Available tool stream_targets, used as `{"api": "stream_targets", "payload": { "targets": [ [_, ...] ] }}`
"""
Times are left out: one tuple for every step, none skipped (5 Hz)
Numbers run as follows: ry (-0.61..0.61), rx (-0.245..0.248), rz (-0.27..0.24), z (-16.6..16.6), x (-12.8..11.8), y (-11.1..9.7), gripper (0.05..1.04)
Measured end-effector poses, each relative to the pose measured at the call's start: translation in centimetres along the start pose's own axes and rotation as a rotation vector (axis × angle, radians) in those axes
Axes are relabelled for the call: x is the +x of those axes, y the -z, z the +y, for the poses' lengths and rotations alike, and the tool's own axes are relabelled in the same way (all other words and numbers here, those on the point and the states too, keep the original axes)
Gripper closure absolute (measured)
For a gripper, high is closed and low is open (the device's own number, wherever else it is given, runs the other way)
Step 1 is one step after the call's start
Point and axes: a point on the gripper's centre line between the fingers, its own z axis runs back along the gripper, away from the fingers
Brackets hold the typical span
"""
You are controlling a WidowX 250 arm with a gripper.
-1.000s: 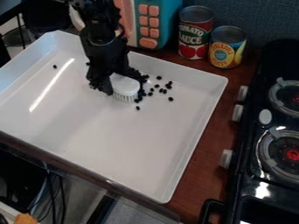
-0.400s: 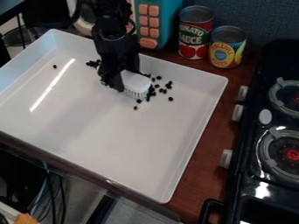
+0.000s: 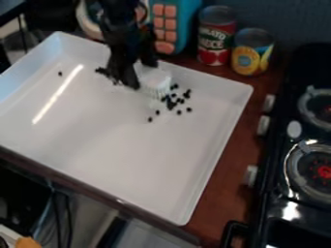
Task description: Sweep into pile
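Observation:
The black gripper [image 3: 143, 76] hangs over the upper part of the white tray [image 3: 123, 145], shut on a white brush [image 3: 156, 83] whose bristles face down and to the right. Small black beans [image 3: 171, 102] lie in a loose cluster just right of and below the bristles, with a few scattered at its edges. More dark beans [image 3: 101, 71] sit left of the gripper, partly hidden by it. A single bean [image 3: 60, 73] lies alone near the tray's upper left.
Behind the tray stand a teal toy box with pink buttons [image 3: 165, 29], a tomato can [image 3: 216, 36] and a yellow-labelled can [image 3: 252, 52]. A black toy stove [image 3: 304, 155] is at the right, past a strip of brown wooden counter [image 3: 226, 184].
The gripper and brush have moved right, then up toward the tray's back edge. Some beans have shifted right with the brush, and beans left of the gripper have come into view.

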Motion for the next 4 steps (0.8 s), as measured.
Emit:
{"api": "stream_targets", "payload": {
  "targets": [
    [0.022, -0.091, 0.003, -0.1, 0.2, -3.9, 0.348],
    [0.04, -0.071, 0.02, 2.1, -1.2, -4.5, 0.348],
    [0.111, -0.067, 0.012, 4.2, -4.0, -4.6, 0.348],
    [0.177, -0.082, -0.014, 5.4, -5.8, -3.6, 0.348]
  ]
}}
